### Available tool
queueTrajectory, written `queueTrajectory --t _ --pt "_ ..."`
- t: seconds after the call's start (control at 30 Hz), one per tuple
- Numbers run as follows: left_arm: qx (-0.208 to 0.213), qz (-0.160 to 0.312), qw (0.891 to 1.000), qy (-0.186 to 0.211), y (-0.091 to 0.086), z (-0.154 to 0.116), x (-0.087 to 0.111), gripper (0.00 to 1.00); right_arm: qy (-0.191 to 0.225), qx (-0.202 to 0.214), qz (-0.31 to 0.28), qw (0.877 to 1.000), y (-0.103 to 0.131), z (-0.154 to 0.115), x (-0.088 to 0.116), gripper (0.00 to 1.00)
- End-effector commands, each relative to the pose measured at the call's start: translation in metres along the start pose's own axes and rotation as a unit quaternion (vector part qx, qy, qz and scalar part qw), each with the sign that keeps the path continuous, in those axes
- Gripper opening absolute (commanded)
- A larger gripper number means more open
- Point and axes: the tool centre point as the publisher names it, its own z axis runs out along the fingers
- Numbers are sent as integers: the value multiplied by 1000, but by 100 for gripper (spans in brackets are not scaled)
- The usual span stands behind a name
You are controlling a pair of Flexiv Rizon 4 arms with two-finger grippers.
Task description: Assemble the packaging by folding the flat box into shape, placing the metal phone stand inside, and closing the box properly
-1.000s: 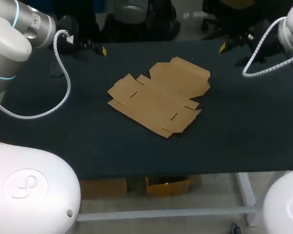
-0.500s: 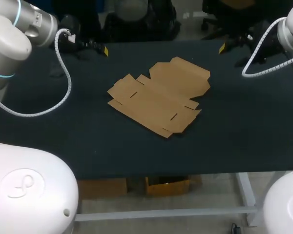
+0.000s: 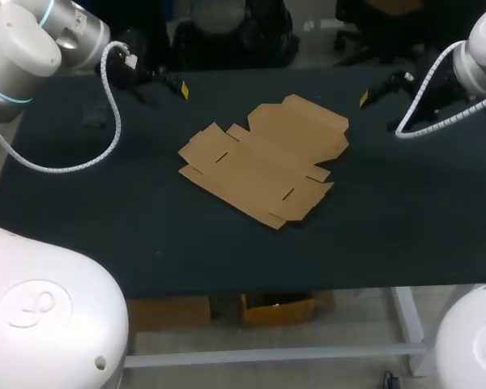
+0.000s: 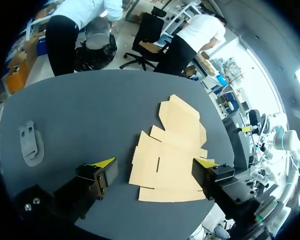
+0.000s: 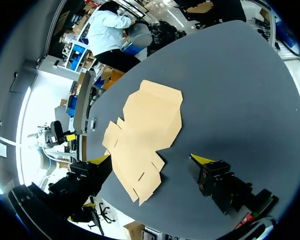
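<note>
One flat box (image 3: 263, 158) lies unfolded in the middle of the counter (image 3: 146, 235), with the grey phone stand (image 4: 31, 142) well apart from it, toward my left arm. My left tool (image 4: 155, 162) and right tool (image 5: 150, 159) hang above the counter's far side, both wide open.

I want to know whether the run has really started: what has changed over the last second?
The left arm and the right arm both swung a little inward toward the flat box. Nothing was taken hold of; both pairs of jaws are open and empty. The box lies flat where it was.
</note>
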Motion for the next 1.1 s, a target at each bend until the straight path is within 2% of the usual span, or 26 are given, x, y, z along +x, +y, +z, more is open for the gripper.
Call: queueTrajectory --t 0.03,0.37,0.63,1.1 --pt "-67 8 998 17 -10 14 -15 100 7 3 2 1000 -7 0 -4 100" --pt "-107 2 994 35 -12 30 -29 100 12 24 12 1000 -18 10 -8 100" --pt "-141 -5 989 52 -1 56 -32 100 17 35 27 999 -29 14 -16 100" --pt "-184 -1 980 78 20 85 -32 100 15 42 25 999 -38 16 -11 100"
